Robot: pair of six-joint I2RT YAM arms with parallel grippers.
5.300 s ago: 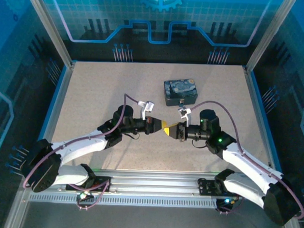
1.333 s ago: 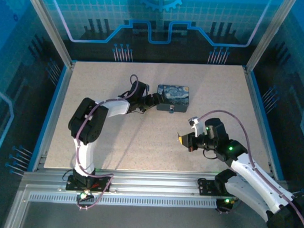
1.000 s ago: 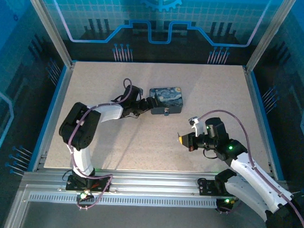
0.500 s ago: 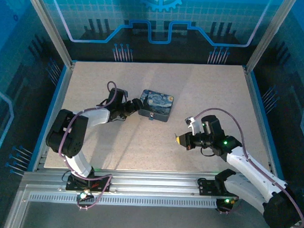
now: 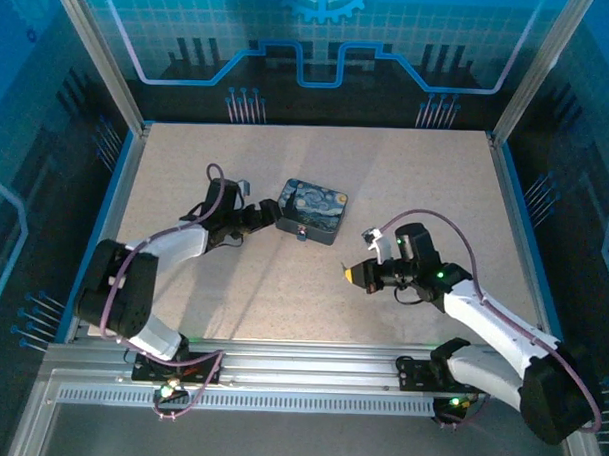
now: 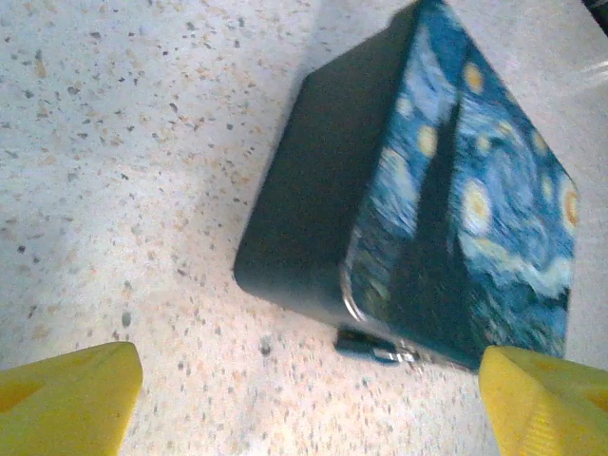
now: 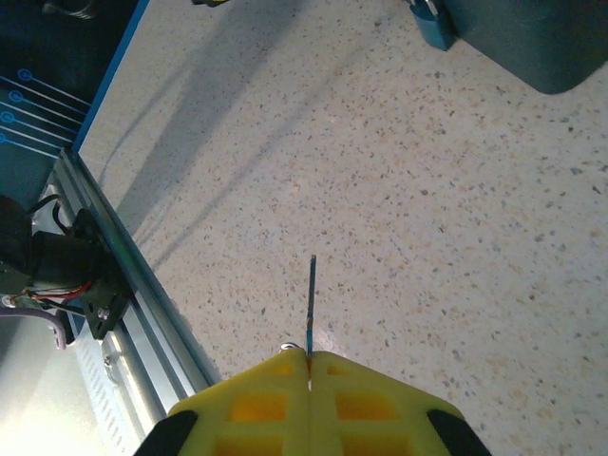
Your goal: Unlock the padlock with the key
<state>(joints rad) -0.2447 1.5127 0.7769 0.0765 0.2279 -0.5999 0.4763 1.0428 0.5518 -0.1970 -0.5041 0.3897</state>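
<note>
Clamping the key [image 7: 311, 304], the right pincer [image 7: 309, 355] hovers; left pincer [image 5: 266, 216] gapes beside the starry-night tin [image 5: 311, 210].

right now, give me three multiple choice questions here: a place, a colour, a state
1. Where is the tiny metal padlock? A: against the side of the dark-blue starry-night tin box; B: on its lid; C: inside it.
2. What colour are the gripper fingers? A: red; B: yellow; C: white.
3. The right gripper is: A: open; B: shut on the padlock; C: shut on the thin dark metal key.
A, it sits at the tin's side; B, both wrist views show yellow; C, the key sticks out of closed fingers.
</note>
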